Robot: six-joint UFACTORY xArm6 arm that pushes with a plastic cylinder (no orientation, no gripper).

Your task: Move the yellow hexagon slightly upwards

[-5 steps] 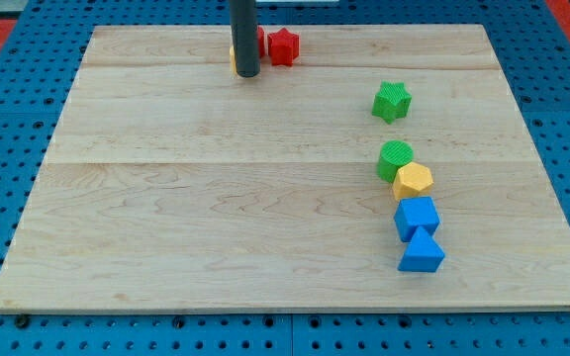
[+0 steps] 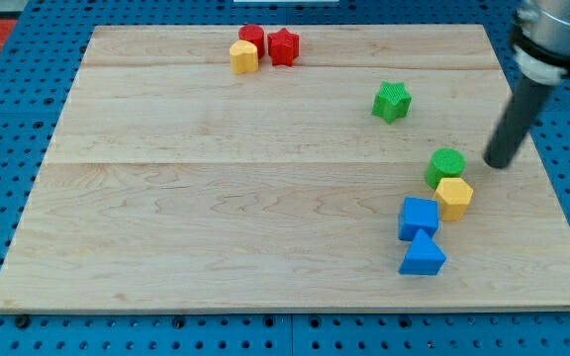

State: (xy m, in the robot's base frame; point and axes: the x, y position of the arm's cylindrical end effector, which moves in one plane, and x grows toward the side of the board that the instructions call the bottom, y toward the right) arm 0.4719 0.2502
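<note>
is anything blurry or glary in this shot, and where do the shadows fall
Camera view: even, soft light, no strong glare on the pale wooden board; the dark rod's upper end at the view's top right looks soft, my tip sharper; the blue triangular block and yellow hexagon block are crisp with only faint shadows at their bases.

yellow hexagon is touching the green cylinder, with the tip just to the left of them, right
Not quite. The yellow hexagon does touch the green cylinder, but my tip stands to the view's right of them, as the camera view shows.
</note>
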